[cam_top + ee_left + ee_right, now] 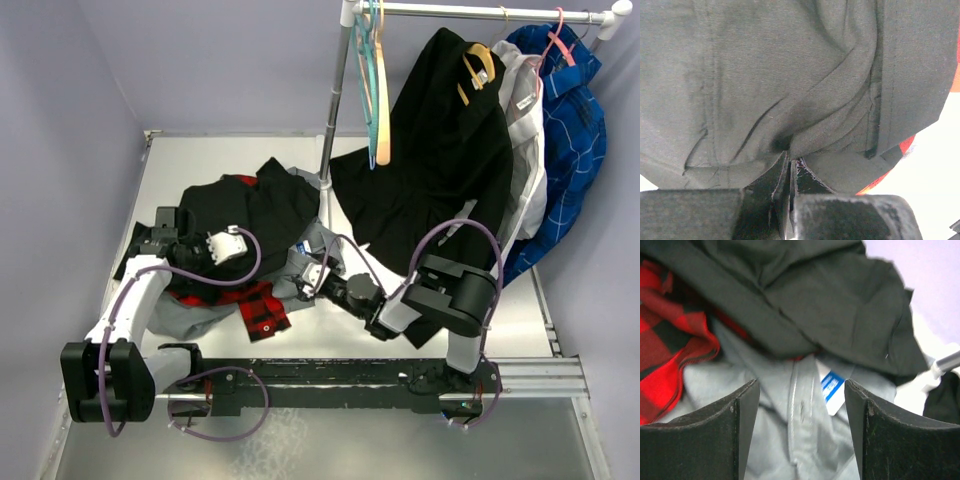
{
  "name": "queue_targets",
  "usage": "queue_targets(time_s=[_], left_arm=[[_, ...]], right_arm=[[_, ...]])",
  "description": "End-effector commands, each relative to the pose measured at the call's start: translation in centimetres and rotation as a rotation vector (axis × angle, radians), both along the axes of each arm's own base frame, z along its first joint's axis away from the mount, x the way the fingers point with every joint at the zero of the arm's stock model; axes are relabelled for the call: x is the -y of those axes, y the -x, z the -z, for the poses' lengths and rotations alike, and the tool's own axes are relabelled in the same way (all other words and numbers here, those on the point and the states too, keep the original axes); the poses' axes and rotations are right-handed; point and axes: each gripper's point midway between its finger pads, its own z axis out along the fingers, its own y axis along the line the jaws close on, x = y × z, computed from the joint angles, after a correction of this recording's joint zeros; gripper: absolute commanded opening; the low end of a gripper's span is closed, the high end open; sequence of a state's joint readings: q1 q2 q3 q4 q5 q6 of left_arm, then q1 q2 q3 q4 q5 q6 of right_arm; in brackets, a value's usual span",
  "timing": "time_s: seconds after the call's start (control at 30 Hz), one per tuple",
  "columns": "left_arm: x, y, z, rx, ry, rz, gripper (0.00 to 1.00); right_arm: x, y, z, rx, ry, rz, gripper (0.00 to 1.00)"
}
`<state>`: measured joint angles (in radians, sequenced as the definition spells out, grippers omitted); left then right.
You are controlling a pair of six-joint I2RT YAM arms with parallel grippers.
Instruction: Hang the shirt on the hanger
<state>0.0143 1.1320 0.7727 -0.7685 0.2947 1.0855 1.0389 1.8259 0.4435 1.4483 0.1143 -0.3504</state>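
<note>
The black shirt (250, 205) lies crumpled on the table at centre left, on top of other clothes. My left gripper (204, 266) is at its left edge. In the left wrist view the jaws (790, 162) are closed on a fold of the shirt (790, 75). My right gripper (312, 270) is open and empty, low over a grey shirt (800, 410) with a blue-and-white label, just in front of the black shirt (830, 305). A free light tan wooden hanger is in view.
A red-and-black plaid shirt (255, 305) and the grey shirt (190, 315) lie under the black one. A rack pole (335, 110) stands behind them. The rail holds teal hangers (372, 80), a longer black garment (440, 150) on a tan hanger (478, 65), a white shirt (525, 130) and a blue shirt (565, 130).
</note>
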Motion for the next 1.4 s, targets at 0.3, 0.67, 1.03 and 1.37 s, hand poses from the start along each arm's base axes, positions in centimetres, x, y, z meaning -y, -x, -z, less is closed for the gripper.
queue_targets(time_s=[0.3, 0.67, 1.03, 1.37], left_arm=[[-0.1, -1.6, -3.3, 0.074, -0.012, 0.008, 0.06], [0.0, -1.7, -3.6, 0.046, -0.001, 0.002, 0.06], [0.6, 0.2, -8.6, 0.049, 0.033, -0.007, 0.09], [-0.1, 1.8, -20.1, 0.3, 0.011, -0.051, 0.12]], right_arm=[[-6.1, -1.3, -5.5, 0.34, -0.063, -0.047, 0.69], [-8.0, -2.3, -4.7, 0.341, -0.091, -0.035, 0.41], [-6.8, -1.3, -9.1, 0.368, -0.128, -0.021, 0.0], [-2.8, 3.6, -21.7, 0.254, -0.187, -0.068, 0.0]])
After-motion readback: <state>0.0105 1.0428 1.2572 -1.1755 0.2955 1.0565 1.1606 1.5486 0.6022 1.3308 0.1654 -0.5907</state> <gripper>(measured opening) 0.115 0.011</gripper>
